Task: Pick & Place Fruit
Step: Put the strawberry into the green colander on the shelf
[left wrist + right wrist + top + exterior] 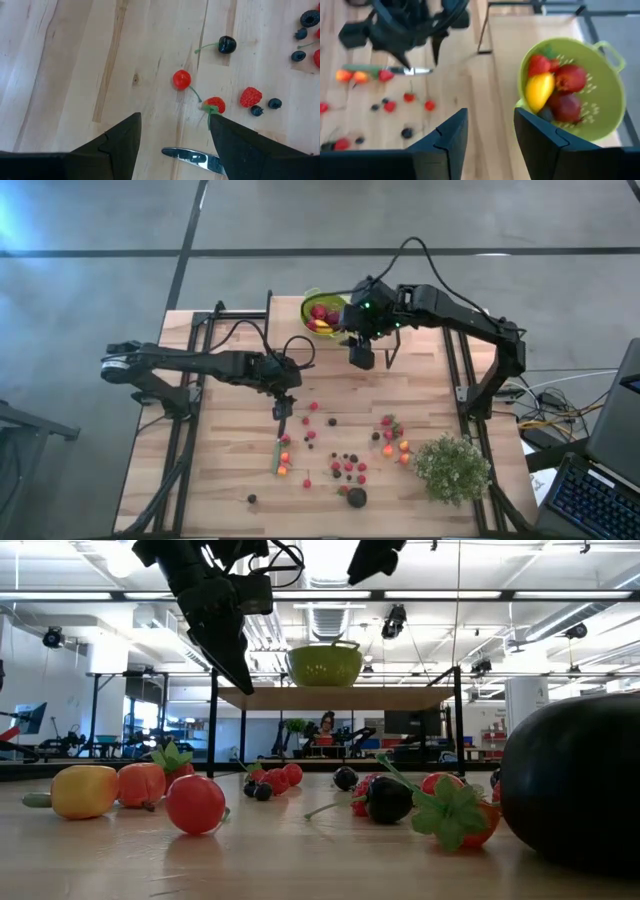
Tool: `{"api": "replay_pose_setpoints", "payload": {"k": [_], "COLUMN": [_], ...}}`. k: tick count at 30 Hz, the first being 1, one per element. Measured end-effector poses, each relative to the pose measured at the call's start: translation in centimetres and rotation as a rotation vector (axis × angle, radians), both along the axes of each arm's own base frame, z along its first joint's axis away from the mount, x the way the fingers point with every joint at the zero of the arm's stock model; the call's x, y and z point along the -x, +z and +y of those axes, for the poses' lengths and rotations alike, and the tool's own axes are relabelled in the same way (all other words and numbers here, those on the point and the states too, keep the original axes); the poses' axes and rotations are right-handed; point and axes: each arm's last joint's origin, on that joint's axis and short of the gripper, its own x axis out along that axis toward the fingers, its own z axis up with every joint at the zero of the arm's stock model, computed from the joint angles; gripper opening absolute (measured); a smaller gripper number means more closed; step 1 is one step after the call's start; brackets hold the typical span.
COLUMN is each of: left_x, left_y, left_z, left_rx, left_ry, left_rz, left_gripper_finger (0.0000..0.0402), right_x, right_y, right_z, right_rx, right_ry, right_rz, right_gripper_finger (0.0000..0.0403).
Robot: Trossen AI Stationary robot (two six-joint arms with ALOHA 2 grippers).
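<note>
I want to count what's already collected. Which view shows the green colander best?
The right wrist view: the green colander is large in it, fruit inside visible. The high view shows it small, partly under the right arm; the low view only its outside; the left wrist view misses it.

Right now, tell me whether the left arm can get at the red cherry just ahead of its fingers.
Probably yes. The left gripper hangs open above the table, and the red cherry lies on bare wood just ahead of it. Only the knife blade lies under the fingers, and a strawberry sits beside the cherry, not across the path.
</note>
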Motion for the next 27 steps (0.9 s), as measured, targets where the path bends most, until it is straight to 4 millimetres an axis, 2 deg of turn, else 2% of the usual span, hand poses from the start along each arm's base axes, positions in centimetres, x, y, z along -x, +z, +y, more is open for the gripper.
{"api": "replay_pose_setpoints", "payload": {"k": [5,10,14,18,27], "left_x": [0.0,0.6,1.3,2.8,7.2], "left_y": [0.0,0.3,1.1,2.5,4.0], "left_z": [0.0,0.0,-0.5,-1.0,-1.2], "left_rx": [0.001,0.028,0.025,0.014,0.006], "left_ry": [0.002,0.038,0.038,0.005,-0.005], "left_rz": [-0.002,0.020,-0.072,-0.214,-0.454], "left_gripper_finger": [0.0241,0.0241,0.0241,0.0241,0.0241], "right_x": [0.6,0.7,0.9,1.6,3.5], "right_y": [-0.4,-1.8,-3.0,-4.4,-6.8], "right_z": [1.7,2.8,3.4,4.2,5.7], "right_rx": [-0.039,-0.063,-0.073,-0.095,-0.093], "right_ry": [0.015,0.028,0.030,0.025,0.051], "right_rz": [0.078,0.138,0.139,0.178,0.061], "right_gripper_finger": [0.0128,0.0104,0.0083,0.0066,0.0040]}}
